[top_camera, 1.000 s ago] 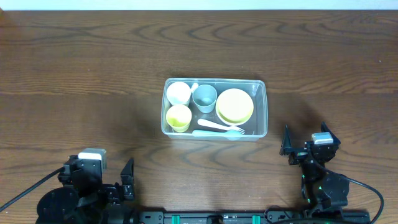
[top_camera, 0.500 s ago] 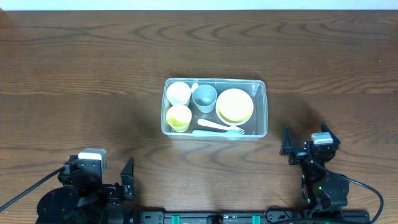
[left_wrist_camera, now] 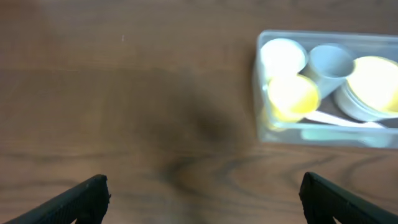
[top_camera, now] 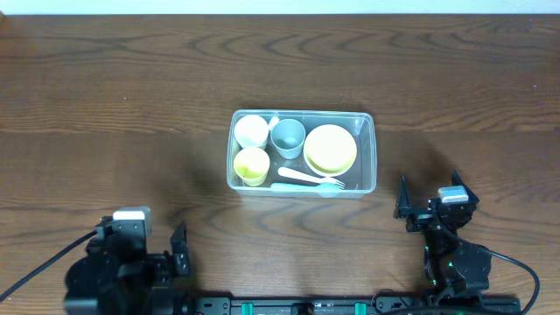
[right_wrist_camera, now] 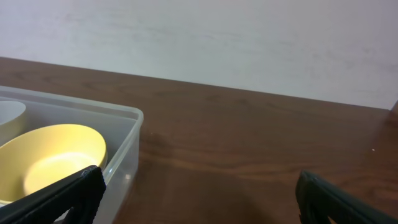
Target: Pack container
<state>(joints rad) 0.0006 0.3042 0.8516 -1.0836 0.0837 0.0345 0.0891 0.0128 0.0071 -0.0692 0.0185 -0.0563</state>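
Task item: the container point(top_camera: 303, 113), a clear shallow tub, stands at mid-table, well apart from both arms.
Contents: white cup point(top_camera: 251, 131) at far left, grey-blue cup point(top_camera: 288, 136) beside it, yellow cup point(top_camera: 252, 164) at near left, and yellow bowl point(top_camera: 330, 149) at right. Two pale utensils point(top_camera: 306, 178) lie along the near wall. All are inside the rim.
Long axis: runs left to right across the table, with the long walls facing near and far.
Left gripper point(left_wrist_camera: 203, 179): fingers spread wide and holding nothing. It sits at the near left edge, and the container lies far and to its right, in the upper right of its wrist view.
Right gripper point(right_wrist_camera: 199, 174): fingers spread wide and holding nothing. It sits at the near right edge, and the container lies far and to its left. Only the tub's right end, the yellow bowl and part of a cup show in its wrist view.
Nearer arm: the right, judged from the overhead view. Its fingers are near the tub's near right corner, while the left gripper is further from the near left corner.
Surroundings: bare wooden table point(top_camera: 105, 105). No loose item and no lid are in view.
Writing and brands: none legible on the tub, the cups, the bowl or the utensils. The left wrist view is blurred.
Assessment: packing appears complete or nearly so. If a further move is needed, the right arm has the shorter reach, to the tub's short right wall.
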